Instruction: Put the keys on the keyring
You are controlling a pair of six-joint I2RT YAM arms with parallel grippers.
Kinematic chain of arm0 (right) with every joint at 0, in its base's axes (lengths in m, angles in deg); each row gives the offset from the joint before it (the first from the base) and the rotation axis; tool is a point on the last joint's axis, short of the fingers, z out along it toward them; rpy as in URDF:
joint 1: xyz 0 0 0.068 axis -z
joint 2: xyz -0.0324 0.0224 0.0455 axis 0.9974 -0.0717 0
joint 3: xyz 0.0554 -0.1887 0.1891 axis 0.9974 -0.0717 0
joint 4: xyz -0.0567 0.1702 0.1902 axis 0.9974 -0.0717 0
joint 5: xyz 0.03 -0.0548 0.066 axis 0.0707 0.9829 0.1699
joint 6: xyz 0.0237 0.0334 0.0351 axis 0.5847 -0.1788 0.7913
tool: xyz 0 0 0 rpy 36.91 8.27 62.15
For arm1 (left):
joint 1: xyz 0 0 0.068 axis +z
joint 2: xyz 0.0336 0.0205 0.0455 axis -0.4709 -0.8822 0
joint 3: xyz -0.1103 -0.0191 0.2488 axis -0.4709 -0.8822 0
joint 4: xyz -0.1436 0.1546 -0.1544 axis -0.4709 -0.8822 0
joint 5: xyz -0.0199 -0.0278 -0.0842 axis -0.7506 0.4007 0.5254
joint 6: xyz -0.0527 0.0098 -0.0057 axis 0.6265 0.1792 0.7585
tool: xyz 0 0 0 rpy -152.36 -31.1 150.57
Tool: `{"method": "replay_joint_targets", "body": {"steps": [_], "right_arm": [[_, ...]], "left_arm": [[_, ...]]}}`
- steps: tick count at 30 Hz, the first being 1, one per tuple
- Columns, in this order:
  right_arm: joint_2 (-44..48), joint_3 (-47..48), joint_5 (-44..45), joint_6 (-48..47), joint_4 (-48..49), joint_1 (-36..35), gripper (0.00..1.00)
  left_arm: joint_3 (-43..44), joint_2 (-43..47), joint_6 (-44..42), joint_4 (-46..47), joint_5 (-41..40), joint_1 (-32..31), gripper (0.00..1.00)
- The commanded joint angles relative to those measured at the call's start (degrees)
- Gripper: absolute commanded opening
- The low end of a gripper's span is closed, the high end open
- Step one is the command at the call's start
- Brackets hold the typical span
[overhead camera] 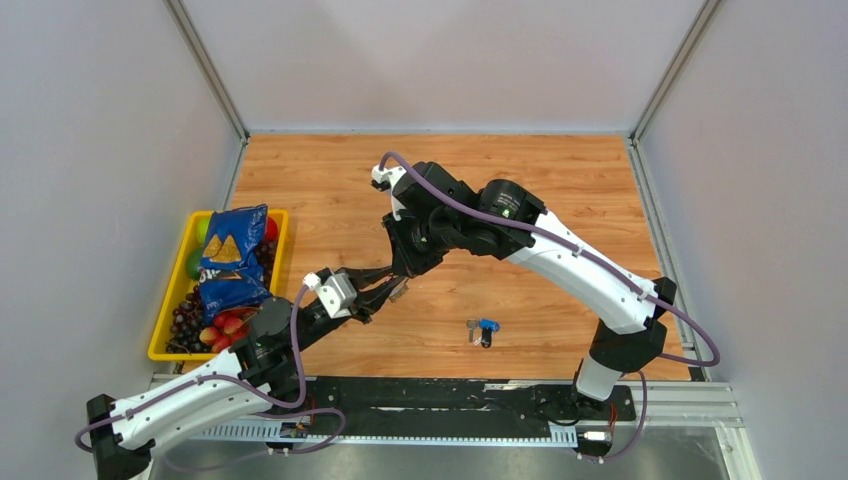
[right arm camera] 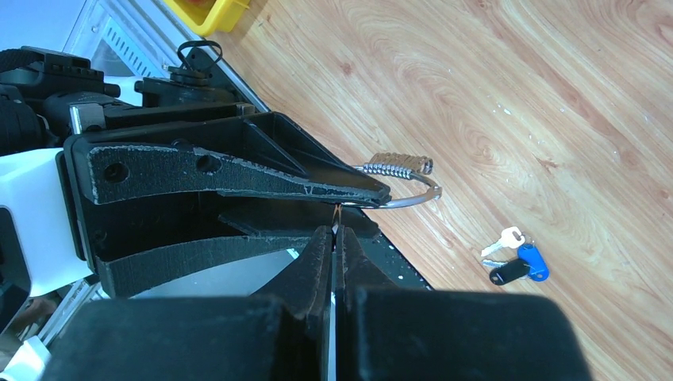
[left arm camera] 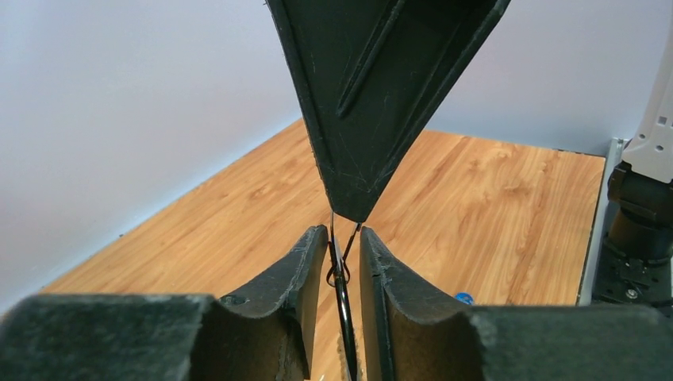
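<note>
Right wrist view shows it best: the right gripper (right arm camera: 335, 238) is pressed together on the thin wire of the keyring (right arm camera: 413, 198). The ring's threaded barrel clasp (right arm camera: 397, 167) pokes out past the tip of the left gripper (left arm camera: 344, 246). That one's fingers sit a narrow gap apart with the wire running between them, and honestly I can't tell if they clamp it or just straddle it.

So I'd call this the ring-prep step: both arms are on the ring, held over the counter (overhead camera: 560, 200). The keys (overhead camera: 482, 330) (blue head, black head, plain silver) lie bunched on the counter, to the right and nearer, well apart from the ring.

Next move, I reckon: one gripper lets go and fetches a key while the other holds the ring with its open end exposed. Fiddly, since the keys are tiny and lie flat. The yellow bin (overhead camera: 172, 295) of snacks and fruit sits at the left, not in the way. The crowded fingers around the ring look like the real obstacle.
</note>
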Motion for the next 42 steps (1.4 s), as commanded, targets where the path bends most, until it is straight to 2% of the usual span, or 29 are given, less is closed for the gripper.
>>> {"method": "replay_joint_targets", "body": {"steps": [1, 3, 5, 15, 21, 24, 31, 36, 42], "right_arm": [[0.1, 2.39, -1.02, -0.48, 1.17, 0.28, 0.0], [0.1, 2.25, -1.03, -0.51, 1.14, 0.31, 0.0], [0.22, 2.01, -1.03, -0.6, 1.18, 0.29, 0.0], [2.45, -2.61, -1.25, -0.95, 3.81, 0.26, 0.0], [4.37, -5.03, -1.56, -1.31, 5.94, 0.3, 0.01], [5.8, -5.99, -1.24, -1.14, 7.23, 0.3, 0.18], [10.2, -9.93, 1.97, -0.93, 9.91, 0.24, 0.44], [15.78, -16.12, 8.48, -0.86, 12.88, 0.56, 0.5], [20.51, -25.63, 13.91, -0.97, 14.41, 0.65, 0.51]], "left_arm": [[1.06, 0.24, -0.8, 0.26, -1.19, -0.36, 0.28], [1.06, 0.15, -0.77, 0.34, -1.47, -0.44, 0.09], [1.34, -0.04, -0.37, 0.39, -2.09, -0.47, 0.02], [7.16, -2.42, 5.46, -2.82, -3.16, -0.48, 0.0], [7.83, -1.82, 7.68, -3.49, -4.29, -0.45, 0.0], [7.76, -1.39, 7.65, -3.96, -5.17, -0.46, 0.0], [8.01, -0.38, 7.78, -6.29, -7.62, -0.5, 0.0], [8.08, 0.73, 7.78, -8.72, -10.74, -0.45, 0.0], [7.92, 2.41, 8.84, -11.52, -17.6, -0.45, 0.0]]}}
